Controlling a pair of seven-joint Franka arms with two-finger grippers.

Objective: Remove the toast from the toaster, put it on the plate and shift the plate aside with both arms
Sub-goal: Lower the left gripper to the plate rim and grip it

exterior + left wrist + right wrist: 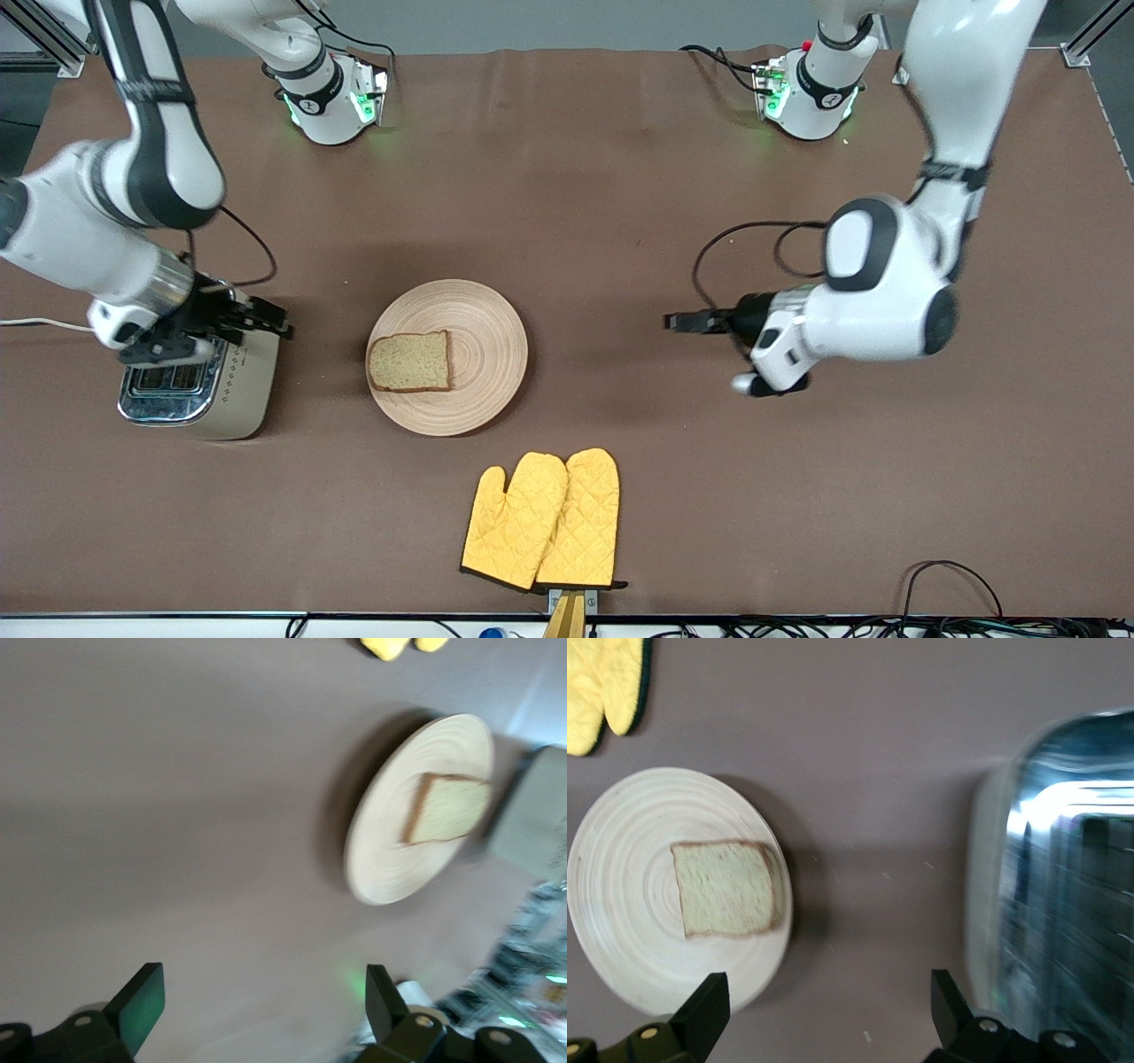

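The toast (410, 361) lies flat on the round wooden plate (487, 346), on the side toward the toaster. My right gripper (276, 321) is open and empty, over the toaster's edge that faces the plate. In the right wrist view its fingers (709, 1010) frame bare table between the plate (620, 877), with the toast (726, 889) on it, and the toaster. My left gripper (678, 321) is open and empty over bare table, a good way from the plate toward the left arm's end. The left wrist view shows the plate (390, 850) and the toast (447, 808) ahead of it.
A chrome toaster (199, 381) stands beside the plate toward the right arm's end; it also shows in the right wrist view (1063, 895) and the left wrist view (532, 828). Two yellow oven mitts (542, 521) lie nearer to the front camera than the plate.
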